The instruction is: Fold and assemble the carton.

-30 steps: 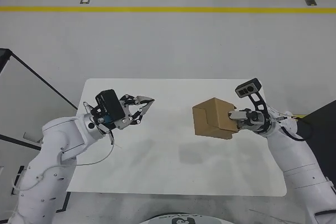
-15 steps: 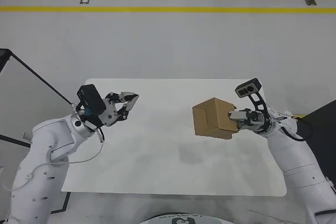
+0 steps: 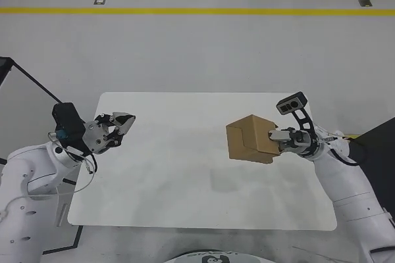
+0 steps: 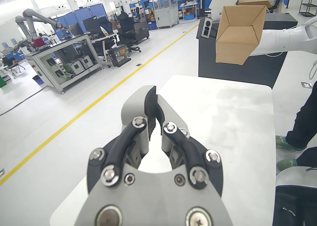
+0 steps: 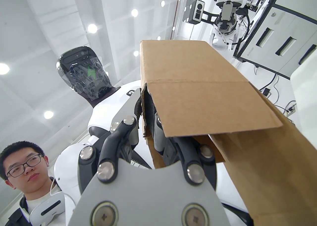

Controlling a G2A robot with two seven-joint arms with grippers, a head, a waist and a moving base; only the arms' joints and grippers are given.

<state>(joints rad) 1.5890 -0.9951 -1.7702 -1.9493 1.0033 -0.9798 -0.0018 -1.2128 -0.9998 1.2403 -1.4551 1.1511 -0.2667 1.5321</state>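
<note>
Top view shows my left end effector [image 3: 122, 121] over the left edge of the worktop [image 3: 184, 197]. A second ago it was nearer the middle, so that arm has drawn well away from the carton [image 3: 249, 138]. The carton has not shifted. It hangs above the right side of the worktop, off the surface, with the right end effector [image 3: 277, 135] clamped on one cardboard wall at its right. In the right wrist view the fingers [image 5: 146, 105] pinch that panel's edge. From the left wrist, the left end effector's pads [image 4: 151, 103] look pressed together on nothing, though the angle is poor. The carton's end facing that arm seems open. I judge the left arm has finished a fold or is resetting, and closing work remains.
</note>
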